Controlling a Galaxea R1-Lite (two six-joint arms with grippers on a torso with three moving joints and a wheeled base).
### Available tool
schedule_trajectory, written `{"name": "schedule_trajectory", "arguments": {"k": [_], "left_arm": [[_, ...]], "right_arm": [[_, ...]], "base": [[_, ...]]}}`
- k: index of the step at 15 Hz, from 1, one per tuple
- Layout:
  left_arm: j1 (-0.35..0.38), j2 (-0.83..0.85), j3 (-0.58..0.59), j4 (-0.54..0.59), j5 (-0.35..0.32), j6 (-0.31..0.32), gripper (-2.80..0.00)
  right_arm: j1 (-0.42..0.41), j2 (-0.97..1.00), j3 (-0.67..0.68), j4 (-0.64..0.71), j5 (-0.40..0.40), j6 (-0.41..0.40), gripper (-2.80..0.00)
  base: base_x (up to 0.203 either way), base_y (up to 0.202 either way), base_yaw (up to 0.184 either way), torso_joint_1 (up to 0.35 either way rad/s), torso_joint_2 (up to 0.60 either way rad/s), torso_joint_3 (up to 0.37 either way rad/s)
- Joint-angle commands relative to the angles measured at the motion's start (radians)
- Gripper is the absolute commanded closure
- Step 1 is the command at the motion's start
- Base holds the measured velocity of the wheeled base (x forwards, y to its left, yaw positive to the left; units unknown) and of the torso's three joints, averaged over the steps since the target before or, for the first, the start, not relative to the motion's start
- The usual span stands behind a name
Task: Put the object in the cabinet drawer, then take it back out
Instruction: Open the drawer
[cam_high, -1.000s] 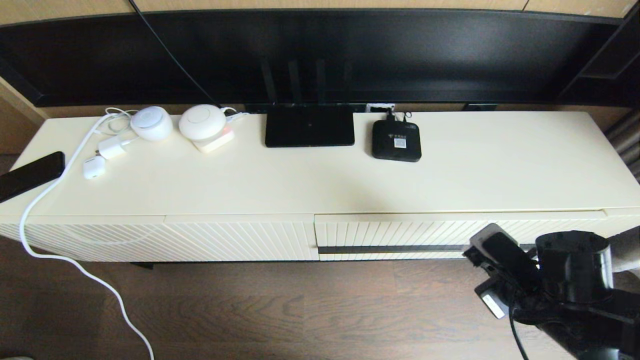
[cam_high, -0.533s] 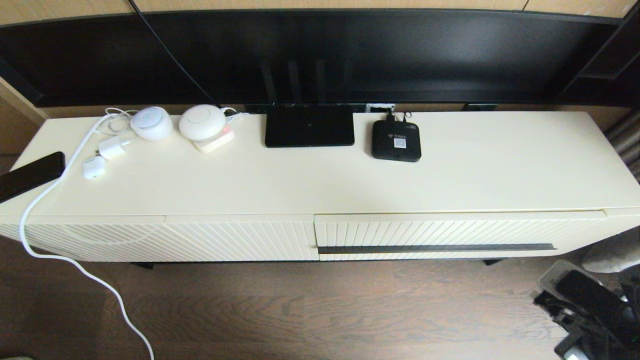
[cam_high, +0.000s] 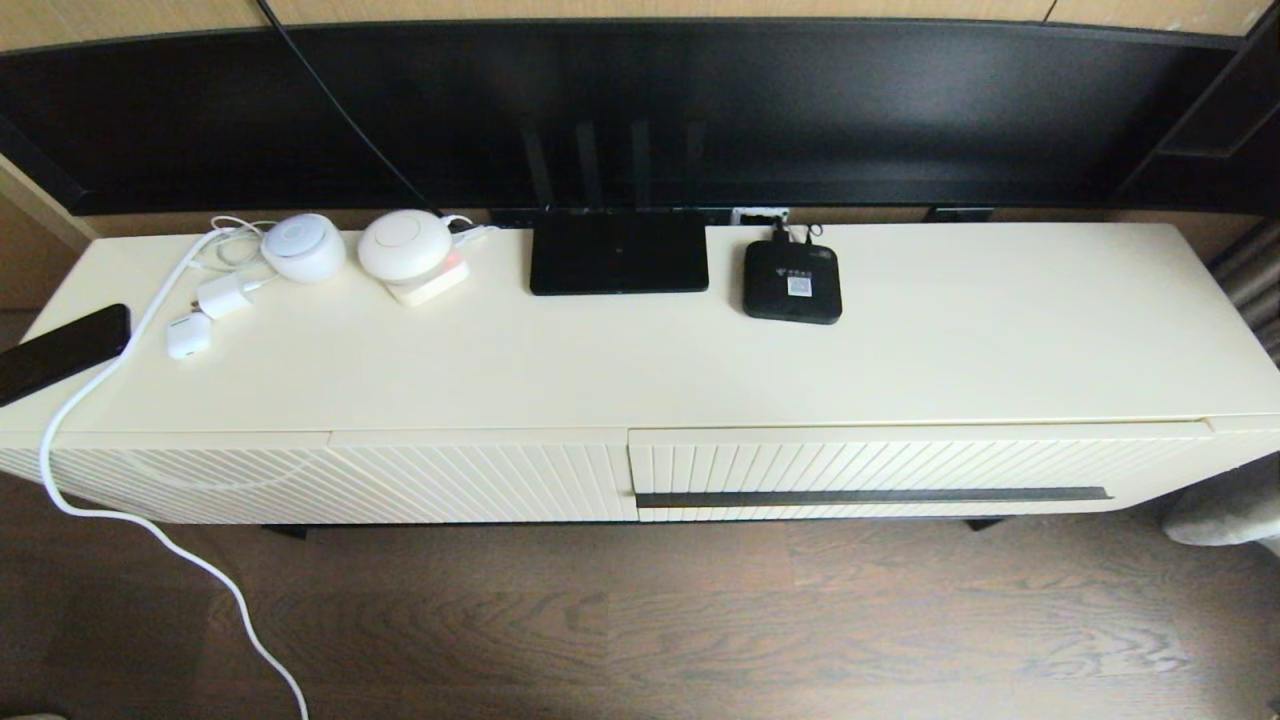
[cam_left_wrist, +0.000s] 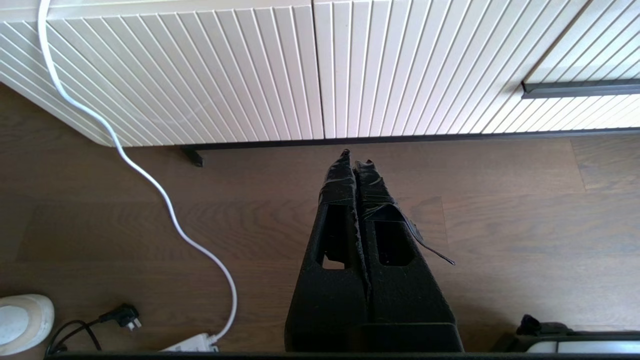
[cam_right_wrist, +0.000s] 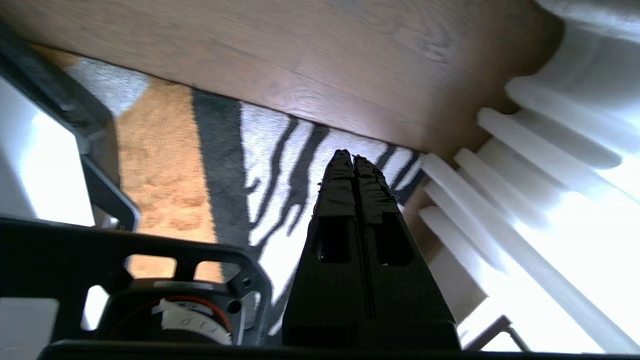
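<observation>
Your cabinet drawer (cam_high: 870, 470) sits closed, its bar handle (cam_high: 872, 496) running left-right; the organizer box is nowhere visible. Only wrist views show the clenched, empty pincers: left pincer (cam_left_wrist: 356, 156) over floor, right pincer (cam_right_wrist: 352, 156) over a striped rug (cam_right_wrist: 280, 165).

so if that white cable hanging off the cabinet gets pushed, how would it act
The white cable likely flexes rather than resists: it curves loosely off the cabinet top and snakes across the floor. It probably slides easily, looking thin and smooth. Pulling it might drag the small white charger at its end.
</observation>
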Motion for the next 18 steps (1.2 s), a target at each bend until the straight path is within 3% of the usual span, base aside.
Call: {"name": "schedule_trajectory", "arguments": {"k": [1,5,7,12,15,18], "left_arm": [[0.000,0.001,0.000,0.000,0.000,0.000,0.00],[0.000,0.002,0.001,0.001,0.000,0.000,0.00],[0.000,0.001,0.000,0.001,0.000,0.000,0.00],[0.000,0.001,0.000,0.001,0.000,0.000,0.00],[0.000,0.002,-0.001,0.000,0.000,0.000,0.00],[0.000,0.002,-0.001,0.001,0.000,0.000,0.00]], "right_arm": [[-0.036,-0.056,0.012,-0.004,0.049,-0.037,0.00],[-0.028,0.052,0.014,-0.159,0.079,-0.272,0.00],[-0.026,0.134,0.016,-0.280,0.159,-0.406,0.00],[-0.025,0.463,0.068,-0.774,0.302,-0.726,0.00],[0.033,0.653,0.080,-1.010,0.348,-0.811,0.00],[0.088,0.752,0.088,-1.082,0.362,-0.832,0.00]], "base": [[0.000,0.000,0.000,0.000,0.00,0.000],[0.000,0.000,0.000,0.000,0.00,0.000],[0.000,0.000,0.000,0.000,0.00,0.000],[0.000,0.000,0.000,0.000,0.00,0.000],[0.000,0.000,0.000,0.000,0.00,0.000],[0.000,0.000,0.000,0.000,0.00,0.000]]}}
